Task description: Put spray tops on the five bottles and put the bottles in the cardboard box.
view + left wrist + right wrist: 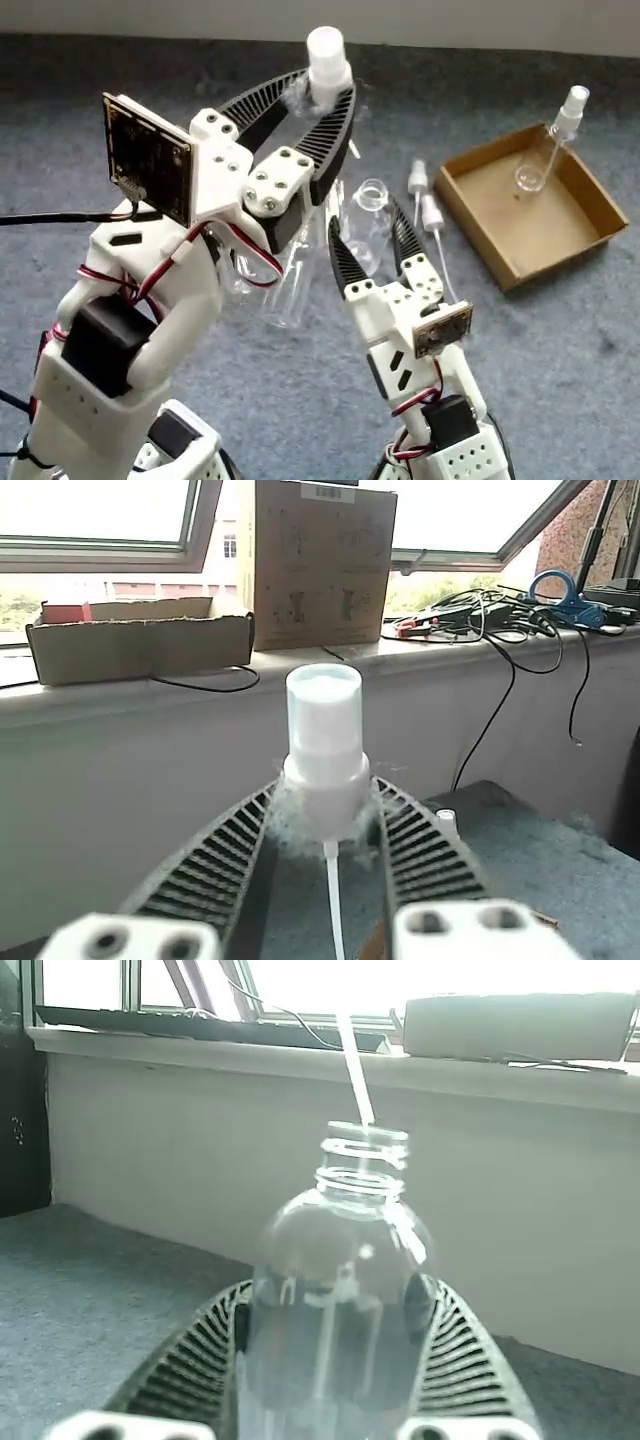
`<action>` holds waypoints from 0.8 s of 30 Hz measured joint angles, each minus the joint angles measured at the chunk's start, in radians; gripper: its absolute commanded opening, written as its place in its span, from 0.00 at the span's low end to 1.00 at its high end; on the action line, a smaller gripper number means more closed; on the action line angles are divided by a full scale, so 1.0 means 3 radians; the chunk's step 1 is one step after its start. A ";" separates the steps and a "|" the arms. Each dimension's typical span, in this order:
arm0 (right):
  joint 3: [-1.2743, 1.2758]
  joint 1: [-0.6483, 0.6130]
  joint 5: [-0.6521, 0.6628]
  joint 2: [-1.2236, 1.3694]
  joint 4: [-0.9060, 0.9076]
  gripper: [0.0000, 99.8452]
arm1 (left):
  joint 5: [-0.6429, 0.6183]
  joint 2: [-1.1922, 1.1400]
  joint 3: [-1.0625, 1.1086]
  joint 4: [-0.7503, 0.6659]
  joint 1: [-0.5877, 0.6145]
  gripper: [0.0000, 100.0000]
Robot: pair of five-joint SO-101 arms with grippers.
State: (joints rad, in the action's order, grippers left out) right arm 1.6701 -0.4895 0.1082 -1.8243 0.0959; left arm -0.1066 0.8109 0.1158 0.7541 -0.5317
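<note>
- The left gripper is raised high over the middle of the carpet, its jaws pinching a white spray top by the collar.
- In the left wrist view the spray top sits upright between the ribbed fingers of the left gripper. Its thin tube hangs straight down between them.
- The right gripper stands nearer and just to the right of the left one, lower down. Its jaws are closed around a clear bottle that is upright with an open mouth.
- In the right wrist view the bottle is held at its body by the right gripper, one finger on each side. The tube comes down at a slant to the mouth; whether its tip is inside cannot be told.
- The box lies open on the carpet to the far right, well apart from both grippers.
- Inside the box a capped bottle appears to stand, its white top rising past the far wall.
- Two loose tops lie side by side on the carpet between the right gripper and the box, their tubes pointing near.
- More clear bottles are grouped on the carpet beneath the left arm, left of the right gripper; their number cannot be told.
</note>
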 measured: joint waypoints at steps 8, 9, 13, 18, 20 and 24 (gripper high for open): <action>0.0000 0.0015 0.0000 0.0005 0.0138 0.08 | 0.0005 -0.0312 -0.0460 0.0609 -0.0317 0.01; 0.0000 0.0015 0.0000 0.0005 0.0164 0.08 | 0.0005 -0.0312 -0.0476 0.0639 -0.0317 0.01; 0.0000 0.0000 -0.0005 0.0000 0.0297 0.08 | 0.0005 -0.0327 -0.0476 0.0665 -0.0307 0.01; 0.0000 0.0005 -0.0005 0.0000 0.0297 0.08 | 0.0005 -0.0327 -0.0476 0.0726 -0.0302 0.01; 0.0000 0.0005 -0.0005 0.0000 0.0297 0.08 | 0.0005 -0.0327 -0.0486 0.0726 -0.0302 0.01; 0.0000 0.0005 -0.0005 0.0000 0.0297 0.08 | 0.0005 -0.0327 -0.0486 0.0726 -0.0307 0.01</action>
State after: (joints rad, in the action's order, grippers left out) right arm 1.6701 -0.4879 0.1066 -1.8243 0.1849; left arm -0.1051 0.7127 -0.0299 0.9720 -0.6237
